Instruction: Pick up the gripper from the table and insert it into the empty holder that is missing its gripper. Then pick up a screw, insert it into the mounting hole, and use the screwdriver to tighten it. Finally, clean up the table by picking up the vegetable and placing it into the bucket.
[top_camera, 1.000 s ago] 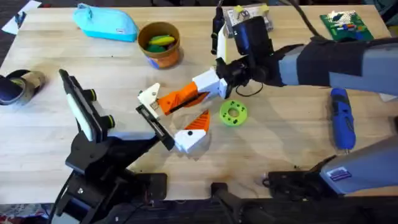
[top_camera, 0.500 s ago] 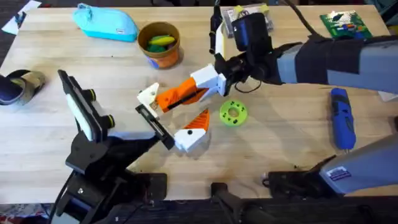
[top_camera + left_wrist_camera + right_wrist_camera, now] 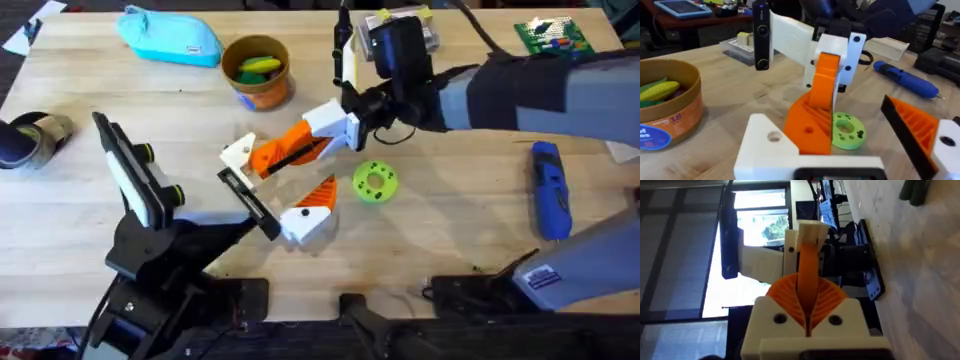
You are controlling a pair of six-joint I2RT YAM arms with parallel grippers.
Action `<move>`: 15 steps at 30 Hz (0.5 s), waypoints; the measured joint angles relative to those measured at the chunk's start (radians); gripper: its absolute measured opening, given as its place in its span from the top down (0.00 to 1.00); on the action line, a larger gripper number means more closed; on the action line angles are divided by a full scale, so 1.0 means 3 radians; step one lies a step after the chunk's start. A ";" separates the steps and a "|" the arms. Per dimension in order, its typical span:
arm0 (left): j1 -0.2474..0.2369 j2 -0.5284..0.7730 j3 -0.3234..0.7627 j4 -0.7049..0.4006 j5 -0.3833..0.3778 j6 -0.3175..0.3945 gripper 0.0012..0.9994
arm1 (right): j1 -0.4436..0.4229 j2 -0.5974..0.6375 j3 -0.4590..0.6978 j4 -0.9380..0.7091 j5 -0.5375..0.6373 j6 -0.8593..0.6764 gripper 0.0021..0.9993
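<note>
While the right gripper (image 3: pixel 275 155) stays clamped on the orange-and-white wedge-shaped gripper (image 3: pixel 262 155), insertion into the left arm's white holder (image 3: pixel 805 162) remains, its own jaws fully open.

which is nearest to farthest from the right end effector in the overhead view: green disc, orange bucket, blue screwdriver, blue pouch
Measured from the right end effector, mid-table:
1. Orange bucket, behind it toward the far edge, and the green disc, to its right, are too close to call.
2. Blue pouch, at the far left corner.
3. Blue screwdriver, far off on the right side.
</note>
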 joint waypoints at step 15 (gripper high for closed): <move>0.0052 -0.0001 0.0000 -0.0003 -0.0089 -0.0011 0.00 | 0.0193 0.0579 0.0492 0.0399 -0.0201 0.0345 0.99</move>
